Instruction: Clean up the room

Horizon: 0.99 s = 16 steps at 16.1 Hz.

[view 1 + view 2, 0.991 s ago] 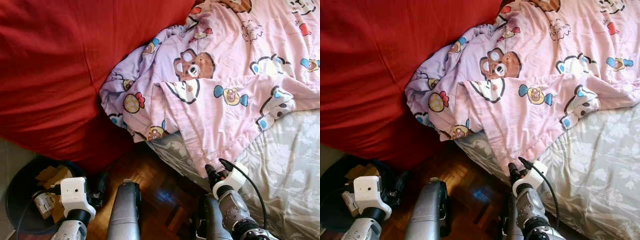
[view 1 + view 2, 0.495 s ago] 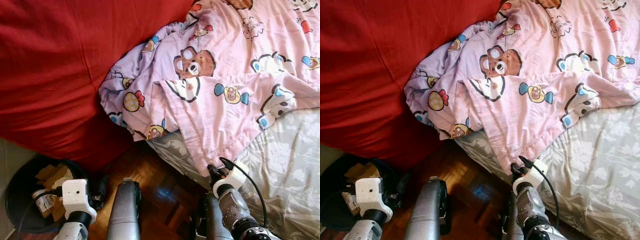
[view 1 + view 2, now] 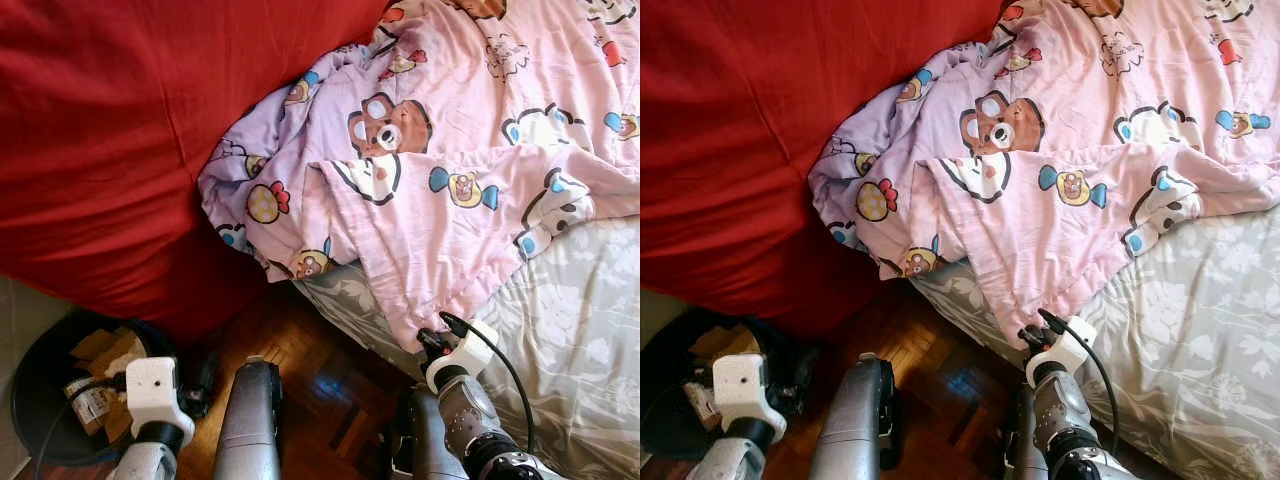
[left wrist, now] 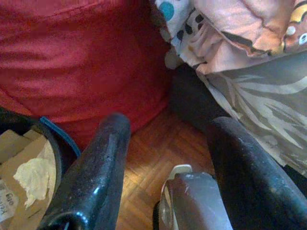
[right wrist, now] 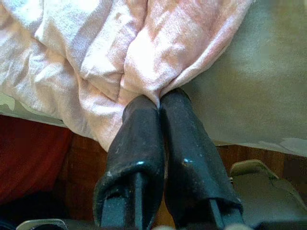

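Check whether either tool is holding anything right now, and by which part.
The right tool is shut on the pink blanket, pinching its lower edge where it hangs over the bed. The left tool is open and holds nothing.

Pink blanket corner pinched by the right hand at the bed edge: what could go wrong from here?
1. The right hand grips only a thin fold of the pink blanket; a pull may slip it free.
2. The blanket's far side is bunched against the red cushion, so it might drag or snag.
3. The blanket overhangs the wood floor; released, it could slide down.
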Motion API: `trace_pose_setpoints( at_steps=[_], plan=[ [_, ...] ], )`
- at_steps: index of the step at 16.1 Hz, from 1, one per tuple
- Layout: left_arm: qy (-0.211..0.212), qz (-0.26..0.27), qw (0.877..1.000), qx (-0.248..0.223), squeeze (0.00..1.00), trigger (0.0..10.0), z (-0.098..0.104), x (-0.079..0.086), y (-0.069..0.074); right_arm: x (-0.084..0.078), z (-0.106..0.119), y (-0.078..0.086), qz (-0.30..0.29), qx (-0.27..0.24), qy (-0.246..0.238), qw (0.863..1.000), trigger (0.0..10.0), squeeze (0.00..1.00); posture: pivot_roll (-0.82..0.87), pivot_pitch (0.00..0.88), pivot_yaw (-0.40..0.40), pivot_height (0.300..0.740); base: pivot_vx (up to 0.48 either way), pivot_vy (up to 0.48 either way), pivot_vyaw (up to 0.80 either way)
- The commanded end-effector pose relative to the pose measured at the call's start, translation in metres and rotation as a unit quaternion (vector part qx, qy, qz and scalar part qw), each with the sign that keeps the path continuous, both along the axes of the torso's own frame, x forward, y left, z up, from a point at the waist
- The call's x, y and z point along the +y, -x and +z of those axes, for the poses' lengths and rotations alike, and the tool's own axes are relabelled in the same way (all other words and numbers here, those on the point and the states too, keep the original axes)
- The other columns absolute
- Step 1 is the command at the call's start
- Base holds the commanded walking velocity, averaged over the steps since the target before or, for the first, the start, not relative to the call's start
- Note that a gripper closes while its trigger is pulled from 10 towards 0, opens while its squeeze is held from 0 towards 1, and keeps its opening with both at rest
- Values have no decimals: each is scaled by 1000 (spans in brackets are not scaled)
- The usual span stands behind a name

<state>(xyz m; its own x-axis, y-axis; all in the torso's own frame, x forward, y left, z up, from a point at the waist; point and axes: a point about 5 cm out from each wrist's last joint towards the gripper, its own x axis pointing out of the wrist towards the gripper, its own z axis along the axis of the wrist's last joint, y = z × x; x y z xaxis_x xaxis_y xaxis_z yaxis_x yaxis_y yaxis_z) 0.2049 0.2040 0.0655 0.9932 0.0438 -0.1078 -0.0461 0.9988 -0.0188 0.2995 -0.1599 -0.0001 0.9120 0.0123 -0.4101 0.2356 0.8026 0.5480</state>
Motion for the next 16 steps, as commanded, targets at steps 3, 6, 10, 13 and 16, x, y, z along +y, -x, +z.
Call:
trace_pose_setpoints(
  at_steps=[3,6,10,13,16],
  plan=[
    [-10,7,999,33,0,10000,-17,4,3,-5,-12,14,-9,15,-1,1000,0,0,197,372,15,631,0,0,0],
    [-11,18,999,46,0,10000,-30,10,-6,-12,-15,19,-12,6,6,1000,0,0,174,306,3,631,0,0,0],
    [2,41,997,63,0,10000,-46,18,-14,-18,-15,24,-14,-11,30,999,0,0,145,248,-2,631,0,0,0],
    [23,64,995,74,0,10000,-57,23,-22,-18,-15,27,0,-23,52,998,0,0,116,195,-7,631,0,0,0],
    [23,68,993,93,0,10000,-66,24,-25,-18,-16,30,8,-27,69,997,10000,0,103,166,-10,631,0,0,0]
  ],
)
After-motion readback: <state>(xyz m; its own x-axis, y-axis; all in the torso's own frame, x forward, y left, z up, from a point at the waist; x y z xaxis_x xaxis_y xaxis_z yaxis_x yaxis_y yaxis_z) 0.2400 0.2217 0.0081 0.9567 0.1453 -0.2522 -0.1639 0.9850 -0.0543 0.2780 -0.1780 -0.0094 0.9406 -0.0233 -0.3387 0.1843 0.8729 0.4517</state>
